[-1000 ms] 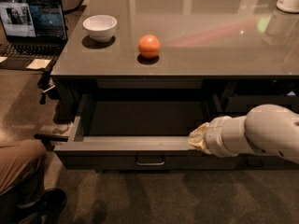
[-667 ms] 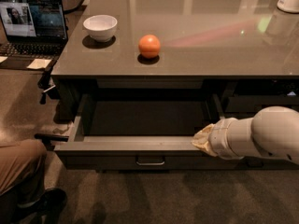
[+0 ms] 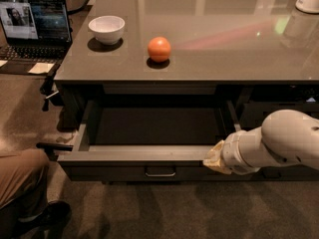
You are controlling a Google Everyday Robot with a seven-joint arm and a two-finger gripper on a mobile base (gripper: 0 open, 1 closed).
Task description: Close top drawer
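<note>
Where the task's thing stands: the wide, shallow dark grey top drawer (image 3: pixel 149 154) is pulled well out from under the tabletop, with its dark floor open to view.
Handle: a small metal loop handle (image 3: pixel 160 172) sits centred on the drawer's flat front, well left of the gripper.
Gripper: the pale tan gripper (image 3: pixel 215 157) is at the right end of the drawer's front edge and looks to be touching it.
Jaw state: I cannot tell from this view.
Arm: the rounded white robot arm (image 3: pixel 279 144) comes in from the right edge, low and in front of the right-hand drawers.
Table: the glossy grey table (image 3: pixel 224 54) spans the upper half of the view.
On the table: a small white ceramic bowl (image 3: pixel 106 29) stands near the left edge, and a round orange fruit (image 3: pixel 159 49) stands apart to its right, above the drawer.
Left side: an open black laptop (image 3: pixel 34 21) with a lit screen sits beyond the table's left end.
Lower left: a person's knee in brown trousers (image 3: pixel 20 178) shows above a dark shoe (image 3: pixel 50 214).
</note>
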